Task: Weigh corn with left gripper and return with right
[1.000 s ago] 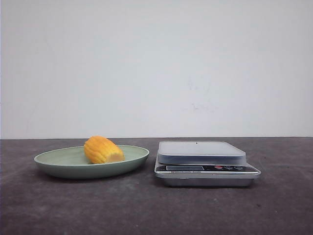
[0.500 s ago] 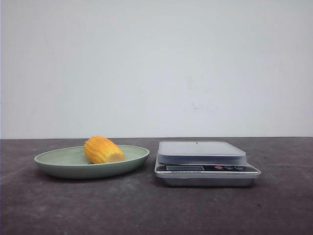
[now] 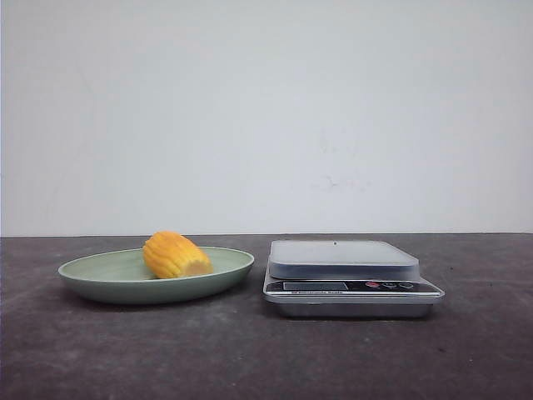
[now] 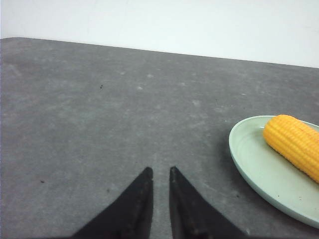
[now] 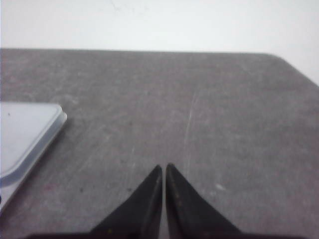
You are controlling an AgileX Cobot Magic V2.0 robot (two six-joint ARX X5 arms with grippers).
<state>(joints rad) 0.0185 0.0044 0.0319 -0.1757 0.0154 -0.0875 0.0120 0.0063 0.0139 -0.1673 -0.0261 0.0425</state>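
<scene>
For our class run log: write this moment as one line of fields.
stage: before pickup | stubby orange-yellow corn cob: on pale green plate | silver kitchen scale: bare | left gripper: shut | right gripper: shut

Open air above corn (image 3: 175,255) on plate (image 3: 100,283), scale (image 3: 350,279) just beside, narrow gap between.

Scale (image 3: 350,287) display and button labels too small to read from the front. Left wrist view crops the corn (image 4: 294,144) and plate (image 4: 259,169) at the frame edge. Right wrist view clips the scale platform, slightly soft focus.
</scene>
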